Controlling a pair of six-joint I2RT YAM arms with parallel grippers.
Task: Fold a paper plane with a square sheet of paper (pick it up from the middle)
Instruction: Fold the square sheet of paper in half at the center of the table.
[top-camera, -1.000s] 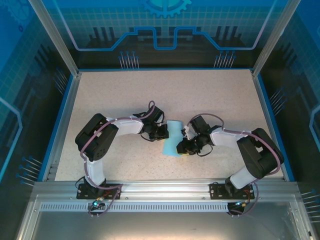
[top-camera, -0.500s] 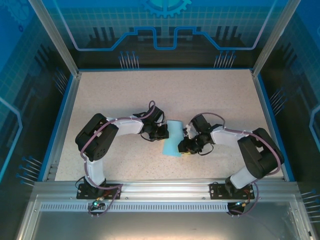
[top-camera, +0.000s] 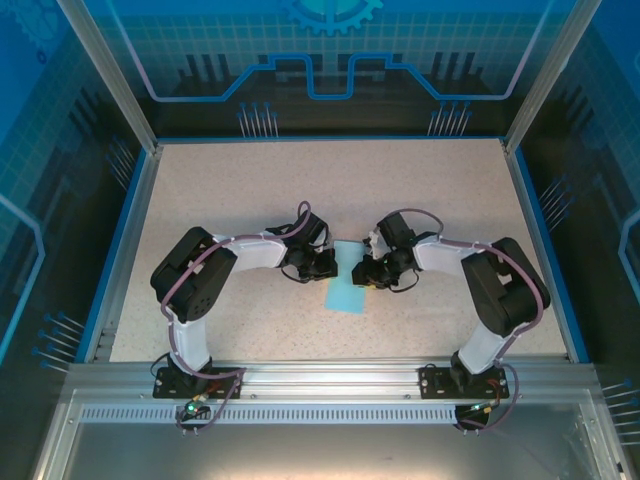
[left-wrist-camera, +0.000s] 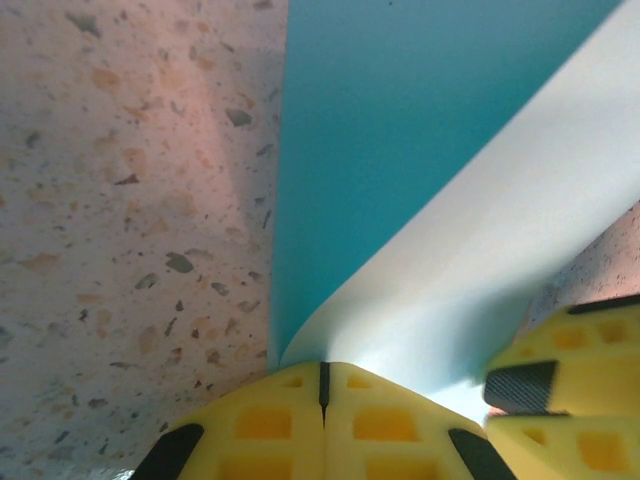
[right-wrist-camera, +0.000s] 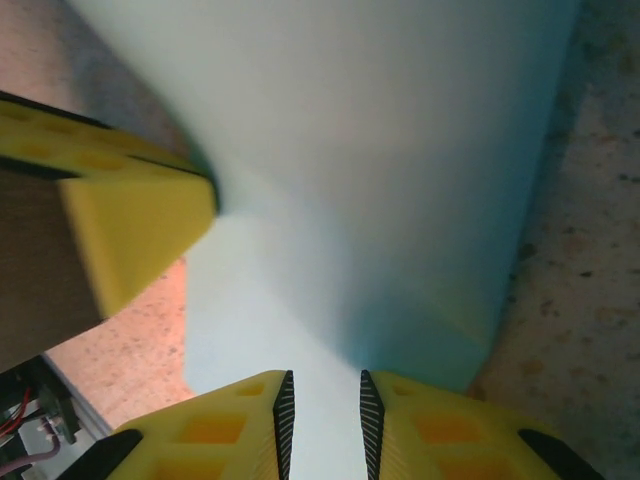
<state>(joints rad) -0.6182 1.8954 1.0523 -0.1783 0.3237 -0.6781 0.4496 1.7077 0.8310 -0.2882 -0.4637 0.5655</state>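
Observation:
The light-blue square sheet of paper (top-camera: 346, 288) lies partly folded on the speckled table between both grippers. My left gripper (top-camera: 328, 263) is at its left edge. In the left wrist view the left gripper (left-wrist-camera: 323, 372) is shut, with the paper (left-wrist-camera: 420, 150) rising as a pale flap straight from the tips. My right gripper (top-camera: 366, 273) is at the paper's right side. In the right wrist view the right gripper (right-wrist-camera: 322, 400) stands slightly open, low over the paper (right-wrist-camera: 380, 150). The left arm's yellow finger (right-wrist-camera: 130, 225) nips the sheet's edge there.
The speckled table (top-camera: 250, 190) has bare surface beyond and to either side of the arms. A blue rim (top-camera: 128, 240) borders it, and an aluminium rail (top-camera: 330, 375) runs along the near edge. The right arm's finger (left-wrist-camera: 560, 390) sits close beside the left fingertips.
My right gripper has moved away from the near edge and a little left, up along the paper's right side. The left arm has stayed put, still shut.

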